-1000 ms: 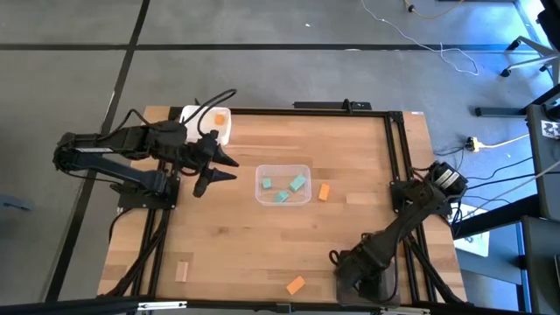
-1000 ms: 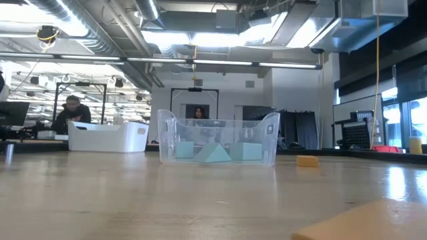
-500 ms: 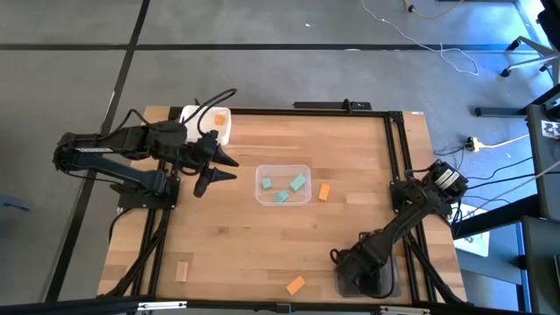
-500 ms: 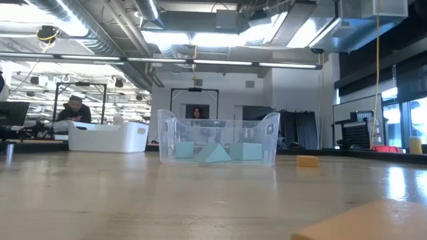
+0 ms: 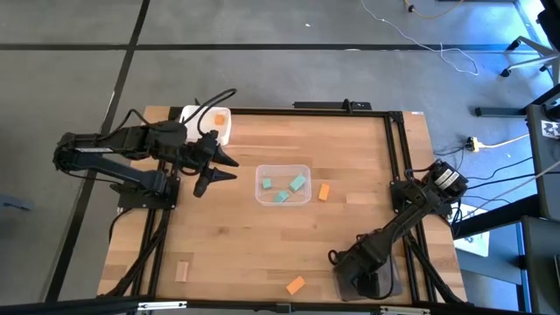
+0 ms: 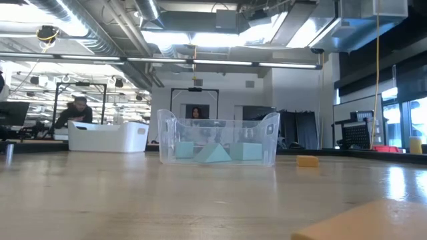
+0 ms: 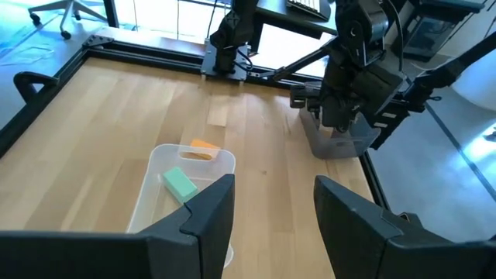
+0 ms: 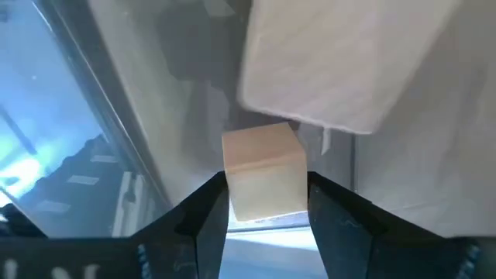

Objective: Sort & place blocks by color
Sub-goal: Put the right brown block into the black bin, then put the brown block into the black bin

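Nearest, an orange block (image 5: 296,284) and a pale tan wooden block (image 5: 182,271) lie loose on the butcher-block table (image 5: 227,245). The right gripper (image 8: 266,203) dips into the grey tub (image 5: 378,282), a tan cube (image 8: 262,172) between its fingers; grip or release, I cannot tell. Mid-table, the clear tub (image 5: 283,185) holds teal-green blocks (image 5: 297,183), one orange block (image 5: 324,192) just beside it. Farther off, the left gripper (image 5: 225,169) hovers, jaws parted, empty, near the white tub (image 5: 218,124).

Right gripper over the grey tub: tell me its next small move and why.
Either go a little lower and close on the tan block, if it is there to grip, or let go and lift away, if it is there to release. The right gripper sits low in the dark grey tub, and a tan block lies between its fingers beside another tan block. Whether it is gripping the tan block or releasing it, I cannot tell; an orange block lies nearby on the table.
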Available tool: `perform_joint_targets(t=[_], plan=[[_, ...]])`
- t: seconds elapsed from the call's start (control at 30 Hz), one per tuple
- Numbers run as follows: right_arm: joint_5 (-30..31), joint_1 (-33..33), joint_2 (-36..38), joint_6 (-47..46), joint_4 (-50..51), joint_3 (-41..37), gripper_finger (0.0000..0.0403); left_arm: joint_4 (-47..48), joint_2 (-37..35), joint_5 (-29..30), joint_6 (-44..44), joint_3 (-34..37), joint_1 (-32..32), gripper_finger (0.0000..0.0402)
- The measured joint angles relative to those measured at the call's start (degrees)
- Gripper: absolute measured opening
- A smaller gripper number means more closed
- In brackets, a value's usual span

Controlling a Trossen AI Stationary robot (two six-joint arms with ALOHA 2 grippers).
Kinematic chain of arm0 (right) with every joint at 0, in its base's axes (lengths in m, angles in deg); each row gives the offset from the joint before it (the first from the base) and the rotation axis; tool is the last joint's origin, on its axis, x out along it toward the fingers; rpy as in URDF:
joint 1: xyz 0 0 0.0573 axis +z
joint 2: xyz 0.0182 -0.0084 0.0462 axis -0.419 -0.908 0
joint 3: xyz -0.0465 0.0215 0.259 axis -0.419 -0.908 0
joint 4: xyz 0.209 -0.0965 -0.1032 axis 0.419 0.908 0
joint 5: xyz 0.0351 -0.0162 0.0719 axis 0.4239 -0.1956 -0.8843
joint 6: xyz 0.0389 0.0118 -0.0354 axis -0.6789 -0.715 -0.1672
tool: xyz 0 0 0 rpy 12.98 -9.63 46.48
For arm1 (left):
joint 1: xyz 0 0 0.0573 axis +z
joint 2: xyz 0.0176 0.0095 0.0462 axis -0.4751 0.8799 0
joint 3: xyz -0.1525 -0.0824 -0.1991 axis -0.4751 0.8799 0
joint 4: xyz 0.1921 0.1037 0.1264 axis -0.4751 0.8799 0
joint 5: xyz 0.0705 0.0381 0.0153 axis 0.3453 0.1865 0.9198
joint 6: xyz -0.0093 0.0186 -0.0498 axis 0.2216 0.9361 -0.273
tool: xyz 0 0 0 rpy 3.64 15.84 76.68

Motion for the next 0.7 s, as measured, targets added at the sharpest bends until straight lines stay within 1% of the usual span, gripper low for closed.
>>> perform_joint_targets(t=[0.13, 0.27, 0.37, 0.53, 0.63, 0.7], plan=[[-1.18, 0.00, -0.02, 0.25, 0.03, 0.34, 0.0162, 0.00, 0.00, -0.01, 0.02, 0.00, 0.00, 0.0169], [-1.17, -0.02, -0.02, -0.37, 0.03, 0.34, 0.0134, 0.00, 0.00, 0.00, 0.17, 0.00, 0.01, 0.0169], [-1.10, 0.00, -0.02, -0.53, 0.02, 0.34, 0.0122, 0.00, 0.00, -0.02, 0.17, 0.00, 0.00, 0.0169], [-1.64, -0.18, -0.02, -0.32, 0.01, 0.34, 0.0120, 0.00, 0.00, -0.02, 0.21, 0.00, 0.00, 0.0169], [-4.90, -0.78, -0.02, -0.44, 0.01, 0.43, 0.0119, 0.02, 0.00, -0.02, 0.21, 0.00, 0.00, 0.0169], [-5.49, -0.87, -0.07, -0.29, 0.77, 1.37, 0.0119, 0.02, 0.00, -0.02, 0.21, 0.00, 0.00, 0.0169]])
